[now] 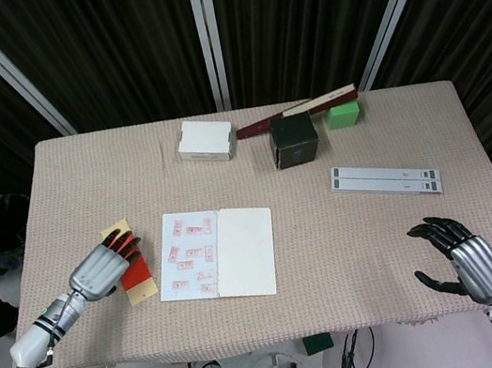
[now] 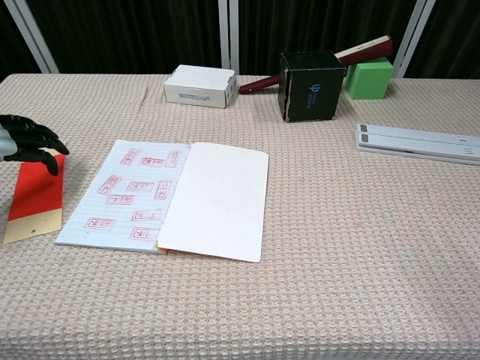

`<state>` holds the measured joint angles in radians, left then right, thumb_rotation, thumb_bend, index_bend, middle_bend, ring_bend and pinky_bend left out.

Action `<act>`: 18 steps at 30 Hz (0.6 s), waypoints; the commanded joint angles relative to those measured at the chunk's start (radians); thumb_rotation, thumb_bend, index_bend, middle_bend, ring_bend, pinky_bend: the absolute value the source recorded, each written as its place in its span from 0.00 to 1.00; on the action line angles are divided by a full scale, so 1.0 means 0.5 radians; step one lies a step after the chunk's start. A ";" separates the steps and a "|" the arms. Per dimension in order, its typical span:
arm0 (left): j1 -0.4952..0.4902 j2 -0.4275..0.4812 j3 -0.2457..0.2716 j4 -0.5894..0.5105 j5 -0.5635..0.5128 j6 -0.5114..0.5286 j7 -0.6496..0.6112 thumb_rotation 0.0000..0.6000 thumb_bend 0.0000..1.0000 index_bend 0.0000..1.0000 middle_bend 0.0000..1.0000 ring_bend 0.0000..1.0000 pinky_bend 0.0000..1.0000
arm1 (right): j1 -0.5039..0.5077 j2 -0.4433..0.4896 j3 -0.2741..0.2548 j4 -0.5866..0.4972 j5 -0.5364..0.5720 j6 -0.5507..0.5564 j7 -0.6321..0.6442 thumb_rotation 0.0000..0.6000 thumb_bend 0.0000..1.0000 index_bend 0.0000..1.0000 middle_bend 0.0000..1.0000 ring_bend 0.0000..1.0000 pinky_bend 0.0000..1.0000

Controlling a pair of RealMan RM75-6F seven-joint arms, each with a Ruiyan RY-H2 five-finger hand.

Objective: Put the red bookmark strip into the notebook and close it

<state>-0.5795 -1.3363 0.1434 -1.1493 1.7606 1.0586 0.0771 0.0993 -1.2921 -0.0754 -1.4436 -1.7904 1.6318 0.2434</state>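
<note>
The red bookmark strip (image 1: 137,277) (image 2: 34,196), red with tan ends, lies flat on the cloth just left of the notebook. The notebook (image 1: 216,254) (image 2: 171,199) is open, with a page of red stamps on the left and a blank sheet on the right. My left hand (image 1: 103,266) (image 2: 26,142) hovers palm down over the far end of the strip, fingers spread and covering that end; whether they touch it is unclear. My right hand (image 1: 466,263) stays open near the front right corner, far from both, and shows only in the head view.
Along the far side stand a white box (image 1: 205,141), a black box (image 1: 294,140) with a dark red stick (image 1: 295,112) leaning on it, and a green block (image 1: 343,113). A white double strip (image 1: 386,180) lies at mid right. The table's left edge runs close to my left arm.
</note>
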 commanded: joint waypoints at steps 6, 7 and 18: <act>-0.020 -0.077 0.029 0.100 0.041 0.014 -0.060 1.00 0.10 0.27 0.12 0.08 0.14 | -0.021 0.011 -0.001 -0.027 0.004 0.019 -0.022 1.00 0.18 0.29 0.27 0.17 0.23; -0.022 -0.083 0.032 0.107 0.042 0.011 -0.064 1.00 0.10 0.27 0.12 0.08 0.14 | -0.022 0.010 0.000 -0.027 0.004 0.020 -0.023 1.00 0.18 0.29 0.27 0.17 0.23; -0.043 -0.111 0.034 0.154 0.040 0.021 -0.076 1.00 0.10 0.27 0.12 0.08 0.14 | -0.037 0.003 0.001 -0.017 0.012 0.025 -0.024 1.00 0.18 0.29 0.27 0.17 0.23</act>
<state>-0.6004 -1.3911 0.1597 -1.0731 1.7815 1.0700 0.0395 0.0808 -1.2904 -0.0749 -1.4524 -1.7846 1.6443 0.2314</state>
